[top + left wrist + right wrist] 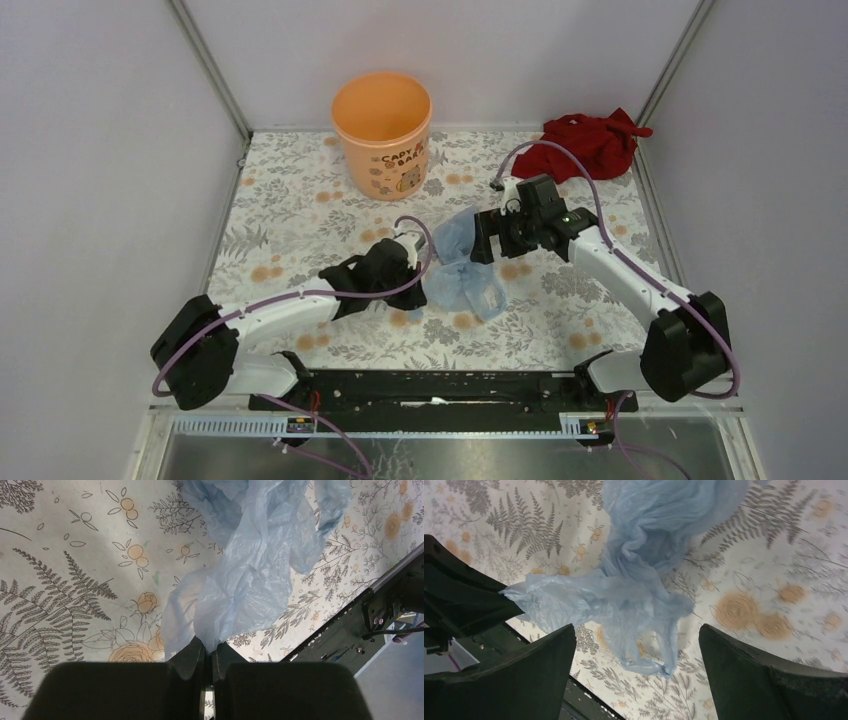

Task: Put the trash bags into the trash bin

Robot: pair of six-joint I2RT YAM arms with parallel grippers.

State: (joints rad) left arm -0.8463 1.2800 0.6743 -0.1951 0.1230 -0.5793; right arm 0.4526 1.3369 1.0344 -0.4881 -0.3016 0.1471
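I am pinching the trash bag (250, 580) with the left claw (207, 652): in the left wrist view its two fingers are pressed together on a gathered fold of the pale blue film, and the rest of the bag is fanning out, wrinkled, over the flowered table (300, 210). The right claw (636, 630) is standing wide apart with nothing in it; the film is lying in the gap and beyond it, and I cannot tell whether either finger is touching it. From above, the bag is sitting near the middle of the table, between the two claws, while the trash bin (382, 135) is standing upright at the far edge, left of centre and well apart from the bag, with its mouth open to the top. The red cloth (590, 143) is bunched in the far right corner, out of the way. I am reading this as the pick-up step, with the carry not yet begun. Next I am expecting to close the right claw on the bag too and lift with both arms, before swinging toward the far edge. That calls for enough height to bring the trailing film over the rim before parting the fingers, since soft film like this may drag or snag on the lip.
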